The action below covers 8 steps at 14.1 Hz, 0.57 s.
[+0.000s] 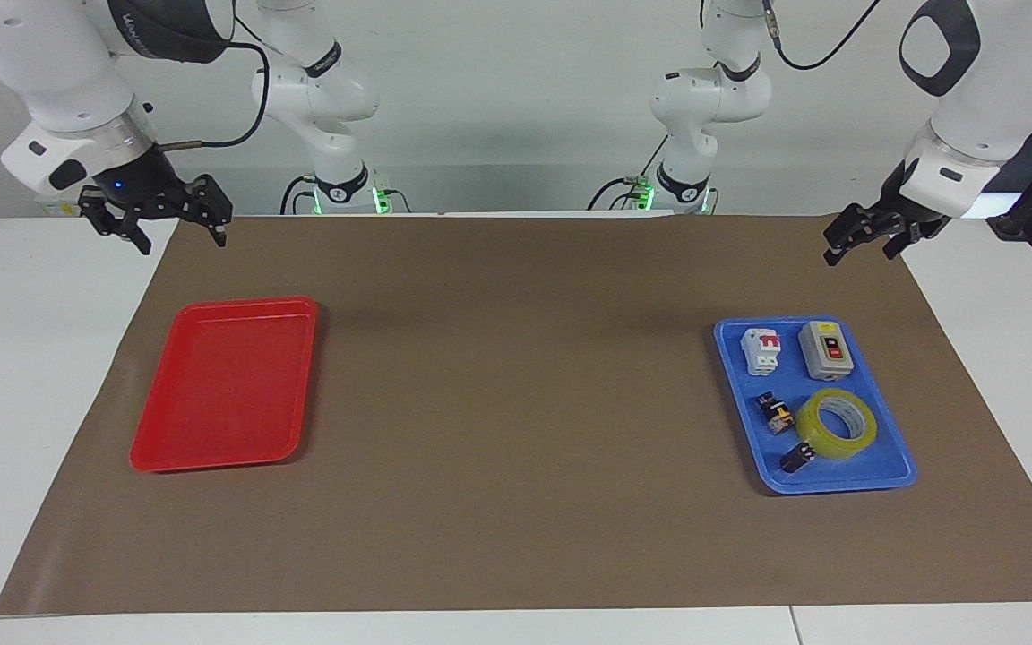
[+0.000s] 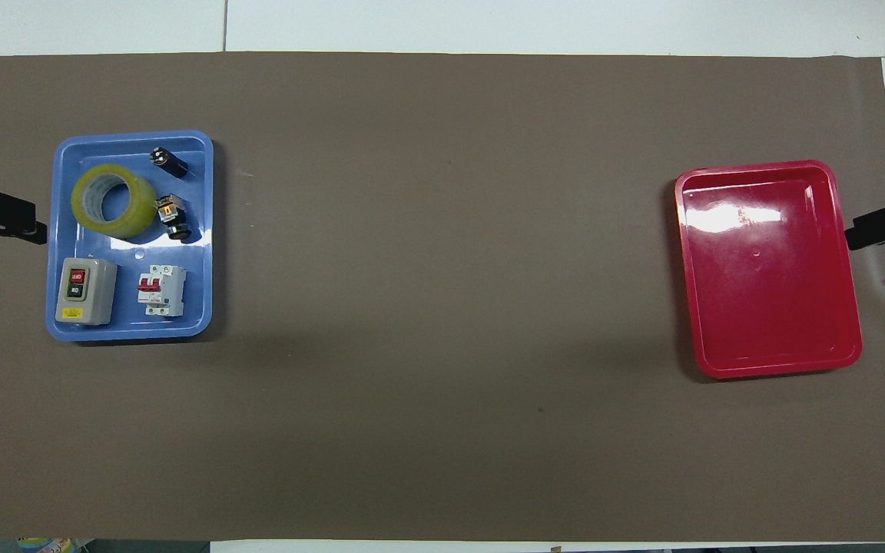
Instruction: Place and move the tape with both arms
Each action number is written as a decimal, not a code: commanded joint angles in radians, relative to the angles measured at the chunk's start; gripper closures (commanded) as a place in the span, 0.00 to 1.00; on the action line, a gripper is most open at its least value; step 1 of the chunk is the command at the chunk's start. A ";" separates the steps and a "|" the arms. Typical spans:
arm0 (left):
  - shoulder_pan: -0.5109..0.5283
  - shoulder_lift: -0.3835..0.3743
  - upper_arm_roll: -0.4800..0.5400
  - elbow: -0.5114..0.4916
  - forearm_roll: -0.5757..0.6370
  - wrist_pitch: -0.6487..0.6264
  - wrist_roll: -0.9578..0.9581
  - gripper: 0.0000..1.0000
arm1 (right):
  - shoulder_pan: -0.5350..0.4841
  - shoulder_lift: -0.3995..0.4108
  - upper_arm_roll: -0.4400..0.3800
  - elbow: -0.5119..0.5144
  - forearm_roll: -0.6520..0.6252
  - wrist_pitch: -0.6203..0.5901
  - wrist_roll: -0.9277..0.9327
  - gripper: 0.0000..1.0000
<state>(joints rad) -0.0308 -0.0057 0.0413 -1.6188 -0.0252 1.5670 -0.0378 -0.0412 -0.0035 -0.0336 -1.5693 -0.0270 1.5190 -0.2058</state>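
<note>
A: Starting at the right arm's end of the table, what shows?

B: The right gripper (image 1: 177,231) hangs in the air over the edge of the brown paper mat (image 1: 516,403), its two black fingers spread wide and holding nothing. Below it, farther from the robots, lies the shallow red plastic tray (image 1: 220,385), with nothing in it.

A: And toward the left arm's end?

B: There lies the rectangular blue plastic tray (image 1: 897,466). In it the roll of translucent yellow packing tape (image 1: 836,425) lies flat, its pale core ring facing up. The left gripper (image 1: 865,240) hangs over the mat's edge near the robots, fingers apart and empty, well apart from the tape.

A: What sits around the tape?

B: Between the tape and the robots, in the same tray, lies the grey switch box with red and black buttons (image 1: 826,349); beside that is the white circuit breaker with red levers (image 1: 761,350). A small black and orange part (image 1: 777,413) lies just beside the tape, toward the table's middle. Another small black part (image 1: 797,459) lies at the roll's rim, at the tray's end farthest from the robots; whether it touches the roll cannot be told.

A: Does anything cover the roll?

B: Its top is open.
</note>
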 commanded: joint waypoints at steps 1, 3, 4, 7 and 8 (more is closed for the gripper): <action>-0.001 -0.028 0.002 -0.011 -0.012 -0.012 0.033 0.00 | -0.009 -0.015 0.004 -0.018 0.016 0.018 -0.012 0.00; 0.000 -0.022 0.002 0.004 -0.003 -0.018 0.041 0.00 | -0.011 -0.015 0.003 -0.018 0.016 0.018 -0.012 0.00; -0.001 -0.017 0.002 0.005 0.007 -0.021 0.050 0.00 | -0.011 -0.015 0.003 -0.018 0.016 0.018 -0.012 0.00; -0.003 -0.014 0.002 0.016 0.018 -0.032 0.065 0.00 | -0.011 -0.015 0.003 -0.018 0.016 0.017 -0.014 0.00; 0.000 -0.014 0.002 0.011 0.018 -0.030 0.070 0.00 | -0.012 -0.015 0.004 -0.017 0.016 0.017 -0.012 0.00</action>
<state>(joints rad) -0.0311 -0.0179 0.0406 -1.6167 -0.0227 1.5609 0.0080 -0.0422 -0.0035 -0.0342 -1.5693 -0.0270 1.5190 -0.2058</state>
